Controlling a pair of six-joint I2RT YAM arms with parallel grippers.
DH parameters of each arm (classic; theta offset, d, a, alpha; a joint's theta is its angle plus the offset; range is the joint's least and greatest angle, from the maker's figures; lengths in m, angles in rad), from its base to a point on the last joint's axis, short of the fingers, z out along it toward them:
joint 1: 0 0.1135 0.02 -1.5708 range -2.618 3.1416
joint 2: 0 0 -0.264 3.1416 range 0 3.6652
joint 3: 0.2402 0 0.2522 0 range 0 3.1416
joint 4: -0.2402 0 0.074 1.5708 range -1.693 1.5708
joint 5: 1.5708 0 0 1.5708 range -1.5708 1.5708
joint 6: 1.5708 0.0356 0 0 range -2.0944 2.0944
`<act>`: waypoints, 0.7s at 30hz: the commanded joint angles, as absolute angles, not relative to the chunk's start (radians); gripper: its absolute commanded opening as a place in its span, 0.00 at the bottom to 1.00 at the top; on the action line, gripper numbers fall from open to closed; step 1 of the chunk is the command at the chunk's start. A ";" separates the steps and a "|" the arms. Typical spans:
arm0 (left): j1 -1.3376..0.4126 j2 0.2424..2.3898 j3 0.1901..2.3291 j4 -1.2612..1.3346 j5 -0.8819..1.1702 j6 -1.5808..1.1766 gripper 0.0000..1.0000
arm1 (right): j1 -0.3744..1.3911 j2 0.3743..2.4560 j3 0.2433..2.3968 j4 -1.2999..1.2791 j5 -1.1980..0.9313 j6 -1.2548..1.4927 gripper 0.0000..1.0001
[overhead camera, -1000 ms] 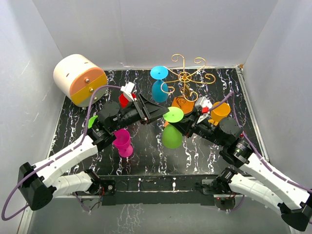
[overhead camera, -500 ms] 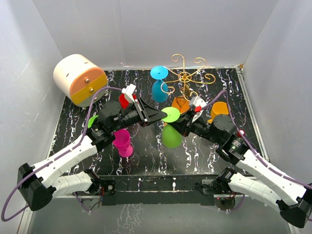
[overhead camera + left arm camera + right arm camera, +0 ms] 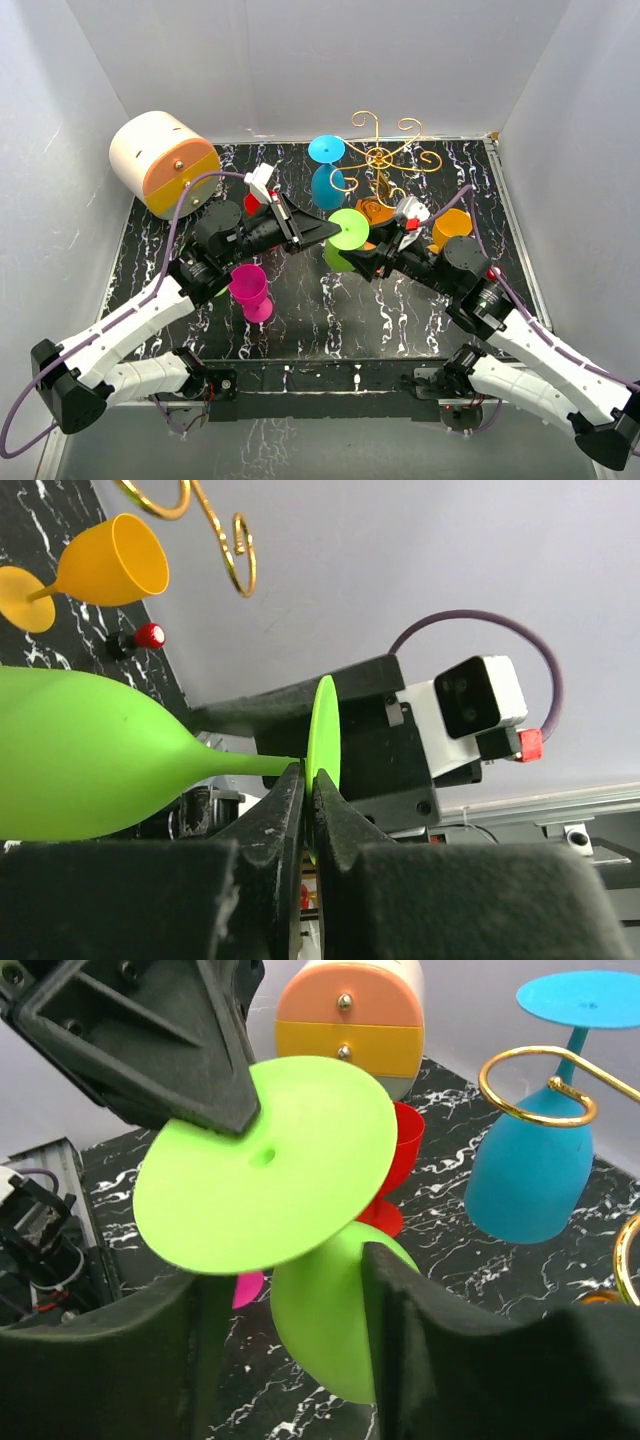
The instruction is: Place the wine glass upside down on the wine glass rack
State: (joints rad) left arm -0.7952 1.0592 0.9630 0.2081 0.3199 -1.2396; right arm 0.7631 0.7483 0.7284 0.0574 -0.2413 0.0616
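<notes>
since the left gripper (image 3: 322, 231) has closed over the last second, its jaws are now pinched on the foot rim of the green wine glass (image 3: 348, 228). the glass has risen and tilted: its foot, a flat ellipse in the overhead view a second ago, now shows nearly round. the right gripper (image 3: 292, 1278) straddles the bowl with a finger on each side; whether they press it cannot be told. the glass hangs in the air between the arms, near the wine glass rack (image 3: 380, 158) but apart from it. a blue glass (image 3: 327, 186) already hangs foot-up in one gold loop. judgement: a handover is in progress; hanging has not begun.
</notes>
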 commanded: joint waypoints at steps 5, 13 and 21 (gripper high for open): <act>-0.798 0.974 1.008 0.161 0.212 -1.211 0.00 | 0.767 0.650 0.780 -0.026 -0.219 0.112 0.76; -0.798 0.910 1.000 0.006 0.079 -1.268 0.00 | 0.766 0.579 0.873 -0.200 -0.198 0.162 0.77; -0.796 0.980 1.067 -0.045 0.095 -1.250 0.00 | 0.767 0.597 1.017 -0.277 -0.060 0.302 0.74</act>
State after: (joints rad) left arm -0.7952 0.9543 1.0023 -0.0387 0.0998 -1.2610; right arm 0.7639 0.5819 0.9260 -0.2489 -0.1429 0.2329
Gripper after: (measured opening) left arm 0.030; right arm 0.750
